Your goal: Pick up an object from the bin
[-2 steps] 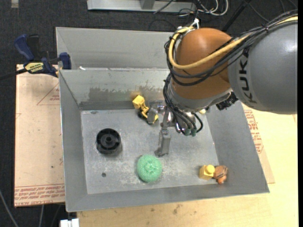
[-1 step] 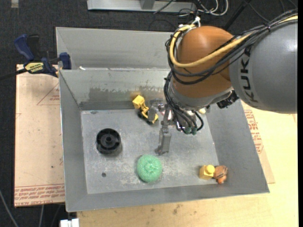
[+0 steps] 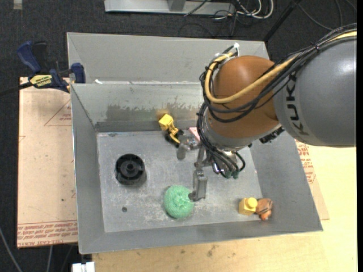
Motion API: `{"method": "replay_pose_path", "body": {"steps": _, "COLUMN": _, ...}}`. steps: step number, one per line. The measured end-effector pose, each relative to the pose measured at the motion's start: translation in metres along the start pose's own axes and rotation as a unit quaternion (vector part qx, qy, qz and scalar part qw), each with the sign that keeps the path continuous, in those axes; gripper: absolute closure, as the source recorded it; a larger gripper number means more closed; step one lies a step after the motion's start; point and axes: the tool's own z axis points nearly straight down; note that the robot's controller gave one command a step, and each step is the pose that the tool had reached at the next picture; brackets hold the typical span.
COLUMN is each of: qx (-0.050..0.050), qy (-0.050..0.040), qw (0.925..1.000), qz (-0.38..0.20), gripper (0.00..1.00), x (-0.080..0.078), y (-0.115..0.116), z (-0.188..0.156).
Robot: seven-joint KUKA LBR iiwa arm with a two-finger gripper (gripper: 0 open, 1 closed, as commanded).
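Front right toy: You see one small yellow and orange toy point(image 3: 255, 207) close to the front wall of the bin point(image 3: 85, 169). It lies well to the right of the claw.
Green ball: One fuzzy green ball point(image 3: 178, 202) lies near the front, about halfway across the bin floor. It is the thing nearest the claw.
Claw: The claw point(image 3: 198, 190) hangs low, with its tip right at the ball's right side. It may touch the ball or be just beside it; you cannot tell which. You cannot tell how far open the claw is. You see no thing held in it.
Which way: The ball lies to the left of the claw tip and a little toward the front. So the claw is not over the middle of the ball. You would likely need to go a bit left before you grab.
Long side: The ball is round and has no long side, so any turn of the claw should do.
Arm: There is one arm point(image 3: 317, 95). It comes in from the right.
Black thing: One black round thing point(image 3: 130, 169) sits on the left of the floor, well apart from the claw.
Back toy: One yellow toy point(image 3: 168, 126) lies near the back wall, just beside the arm.
Count: At least five things in all, one of them a pink thing partly hidden by the arm.
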Motion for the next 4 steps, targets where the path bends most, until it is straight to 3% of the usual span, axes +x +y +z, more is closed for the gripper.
{"method": "replay_pose_path", "body": {"steps": 1, "qx": 0.0, "qy": 0.0021, "qw": 0.9943, "qz": -0.106, "gripper": 0.0, "x": 0.005, "y": 0.0, "z": 0.044}}
{"method": "replay_pose_path", "body": {"steps": 2, "qx": -0.001, "qy": 0.0016, "qw": 0.9684, "qz": -0.25, "gripper": 0.0, "x": 0.026, "y": -0.001, "z": 0.097}}
{"method": "replay_pose_path", "body": {"steps": 3, "qx": -0.001, "qy": 0.0017, "qw": 0.9774, "qz": -0.212, "gripper": 0.0, "x": 0.033, "y": -0.004, "z": 0.122}}
{"method": "replay_pose_path", "body": {"steps": 4, "qx": -0.001, "qy": 0.0019, "qw": 0.977, "qz": -0.213, "gripper": 0.0, "x": 0.012, "y": -0.009, "z": 0.126}}
